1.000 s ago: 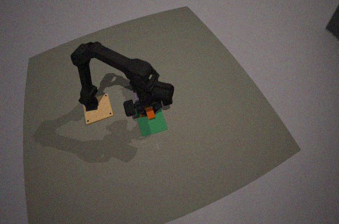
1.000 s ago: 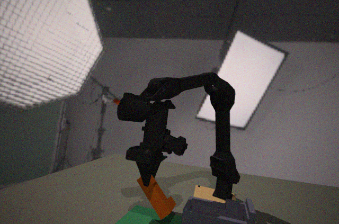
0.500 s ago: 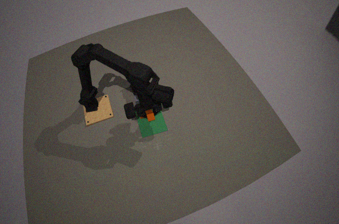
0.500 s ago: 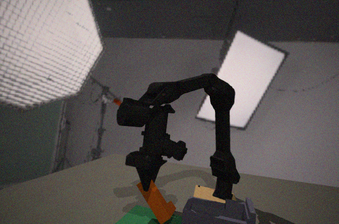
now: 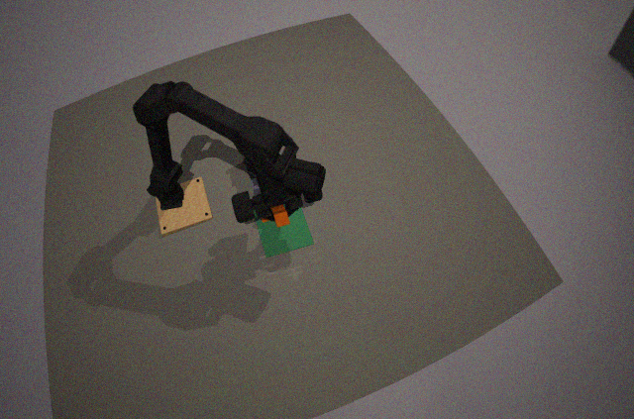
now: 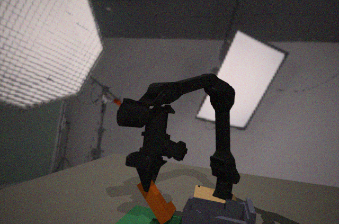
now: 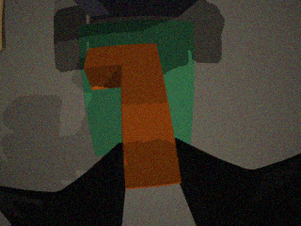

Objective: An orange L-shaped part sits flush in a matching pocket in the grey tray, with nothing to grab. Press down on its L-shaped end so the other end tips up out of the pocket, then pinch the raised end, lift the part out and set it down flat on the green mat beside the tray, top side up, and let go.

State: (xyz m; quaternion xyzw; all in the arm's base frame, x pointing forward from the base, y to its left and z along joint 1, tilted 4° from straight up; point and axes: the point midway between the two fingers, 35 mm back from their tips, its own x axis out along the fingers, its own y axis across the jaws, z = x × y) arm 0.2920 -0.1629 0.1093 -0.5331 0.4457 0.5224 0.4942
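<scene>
Hand [image 6: 148, 186] closed on the straight end of the orange L-shaped part [image 6: 157, 202], fingers pointing down. Part hanging steeply tilted, L-shaped end lowest, over the green mat [image 7: 179, 88]. In the exterior view lower tip at or just above the mat; contact not resolvable. In the wrist view part centred over the mat, foot of the L pointing left. Grey tray [image 6: 216, 210] just beside the mat, on the arm-base side, pocket not visible. Tan base plate [image 5: 186, 207] under the arm's foot, apart from the mat on the desk [image 5: 409, 209].
</scene>
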